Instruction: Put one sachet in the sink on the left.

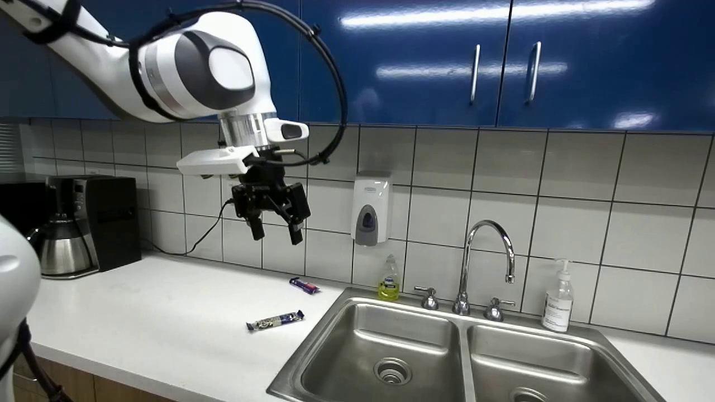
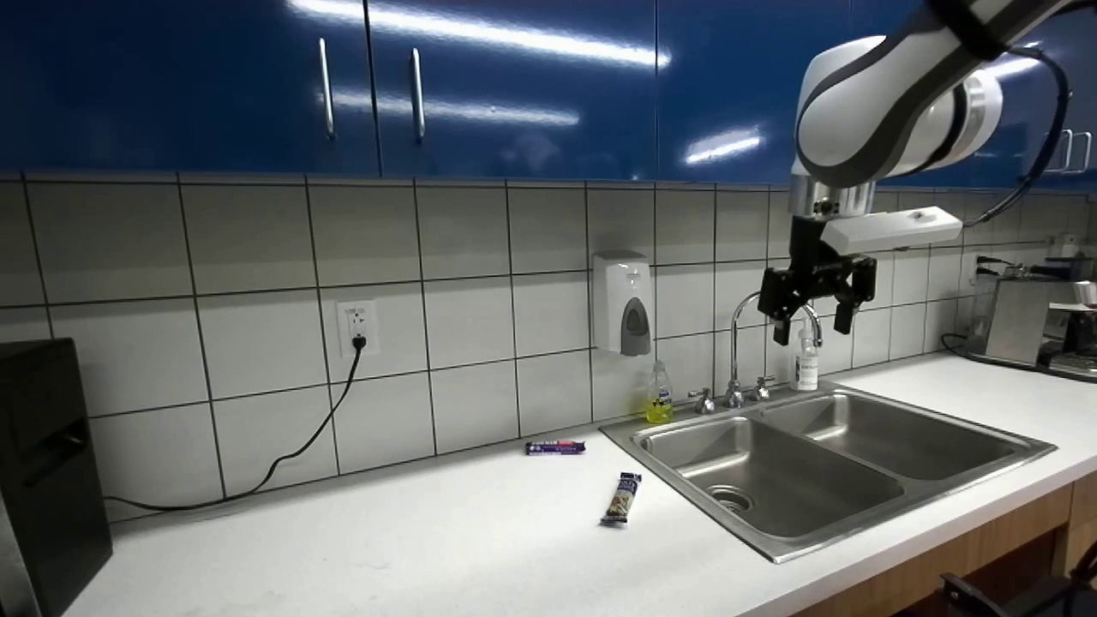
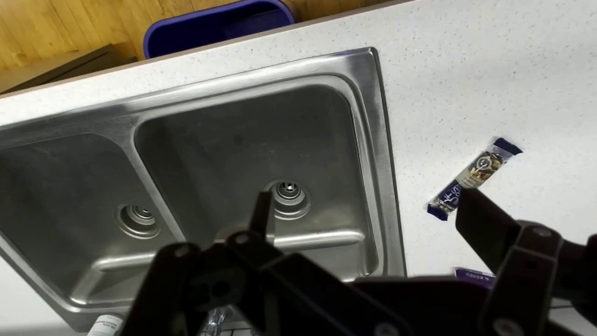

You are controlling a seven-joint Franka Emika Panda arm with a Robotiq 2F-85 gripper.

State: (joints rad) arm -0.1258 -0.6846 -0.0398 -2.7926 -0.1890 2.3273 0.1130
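Note:
Two sachets, both wrapped bars, lie flat on the white counter left of the sink. The nearer sachet, dark blue and tan, shows in both exterior views and in the wrist view. The purple sachet lies nearer the wall; in the wrist view it is partly hidden by the gripper. The left sink basin holds nothing visible; it is the right-hand basin in the wrist view. My gripper is open and empty, high above the counter and sink.
A chrome faucet with two handles stands behind the sink. A yellow soap bottle and a white pump bottle stand on its back rim. A soap dispenser hangs on the wall. A coffee maker stands at the counter's far left.

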